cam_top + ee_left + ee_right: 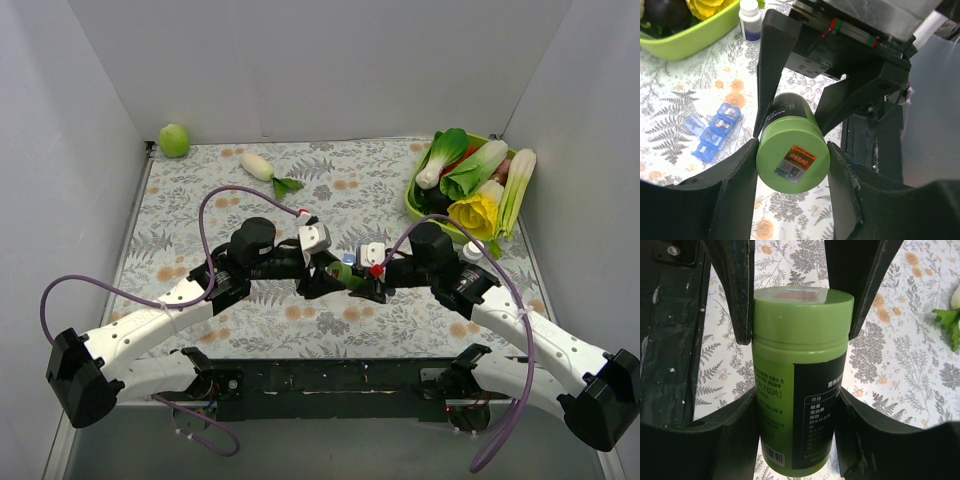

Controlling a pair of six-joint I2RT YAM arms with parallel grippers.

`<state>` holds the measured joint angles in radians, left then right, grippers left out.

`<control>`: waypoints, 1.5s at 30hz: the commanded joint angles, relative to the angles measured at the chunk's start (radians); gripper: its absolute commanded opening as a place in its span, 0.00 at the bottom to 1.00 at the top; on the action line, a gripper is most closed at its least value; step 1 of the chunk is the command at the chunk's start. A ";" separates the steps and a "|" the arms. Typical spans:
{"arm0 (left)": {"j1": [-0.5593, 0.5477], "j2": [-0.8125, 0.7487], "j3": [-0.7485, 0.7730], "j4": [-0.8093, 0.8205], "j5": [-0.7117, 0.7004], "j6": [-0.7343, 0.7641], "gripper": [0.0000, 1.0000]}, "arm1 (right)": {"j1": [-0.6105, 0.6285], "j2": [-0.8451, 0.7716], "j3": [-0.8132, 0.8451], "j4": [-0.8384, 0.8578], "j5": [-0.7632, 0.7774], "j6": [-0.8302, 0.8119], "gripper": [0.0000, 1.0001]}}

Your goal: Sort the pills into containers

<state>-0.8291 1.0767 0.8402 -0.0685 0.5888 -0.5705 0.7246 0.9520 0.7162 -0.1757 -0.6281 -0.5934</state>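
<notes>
A green pill bottle (343, 273) with a black label is held off the table between both grippers. My left gripper (792, 147) is shut on its green lid (793, 160), which carries an orange sticker. My right gripper (797, 400) is shut on the bottle's body (800, 365). In the top view the two grippers meet at the table's middle, left gripper (328, 270) and right gripper (362, 278). The containers (714, 132), a short strip of joined translucent blue compartments with one lid open, lie on the cloth left of the bottle in the left wrist view. No loose pills show.
A green tray (415, 200) of vegetables stands at the back right. A small white bottle (750, 20) stands beside it. A white radish (258, 166) and a green fruit (174, 140) lie at the back left. White walls enclose the table.
</notes>
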 commanded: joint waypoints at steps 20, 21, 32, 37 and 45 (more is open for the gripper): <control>0.082 0.187 0.231 -0.631 -0.391 -1.364 0.00 | 0.004 0.059 0.058 0.123 0.255 0.130 0.01; 0.088 0.181 0.211 -0.630 -0.392 -1.379 0.00 | 0.006 0.060 0.060 0.125 0.252 0.130 0.01; 0.165 0.082 0.143 -0.438 -0.250 -1.384 0.63 | 0.009 0.053 0.054 0.133 0.199 0.144 0.01; 0.217 -0.041 0.044 -0.317 -0.121 -1.339 0.80 | 0.009 0.050 0.052 0.131 0.166 0.150 0.01; 0.306 -0.190 -0.032 -0.310 0.026 -0.993 0.98 | 0.009 0.027 0.028 0.119 0.102 0.144 0.01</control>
<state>-0.5442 0.9413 0.8097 -0.3824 0.5163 -1.7927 0.7341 1.0157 0.7181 -0.1040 -0.4622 -0.4408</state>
